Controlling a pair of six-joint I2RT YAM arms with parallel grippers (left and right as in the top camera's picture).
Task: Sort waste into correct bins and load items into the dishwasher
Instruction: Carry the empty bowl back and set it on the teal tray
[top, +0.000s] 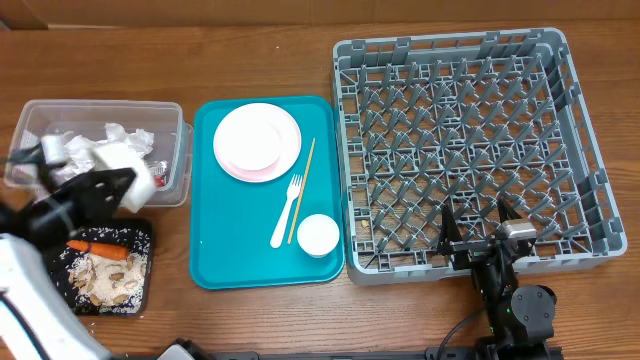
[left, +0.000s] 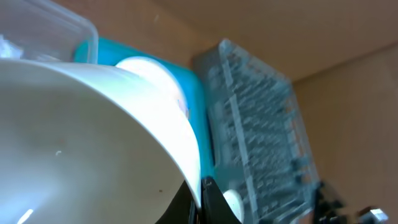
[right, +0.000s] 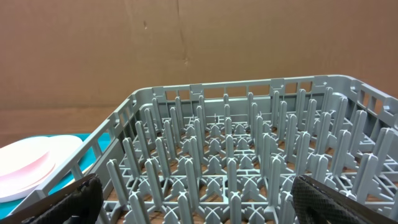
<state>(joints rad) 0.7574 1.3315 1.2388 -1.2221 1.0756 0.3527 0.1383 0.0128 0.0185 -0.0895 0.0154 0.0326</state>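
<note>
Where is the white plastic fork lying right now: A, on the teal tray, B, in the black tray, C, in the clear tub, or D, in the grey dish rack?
A: the fork lies on the teal tray, right beside the chopsticks.

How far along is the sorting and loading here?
Done: napkins lie in the clear tub, carrot and scraps in the black tray. In hand: the left gripper is clamped on a white bowl. Left: the rack is empty; plate, fork, chopsticks and cup sit on the teal tray. The right gripper is open at the rack's near edge.
</note>
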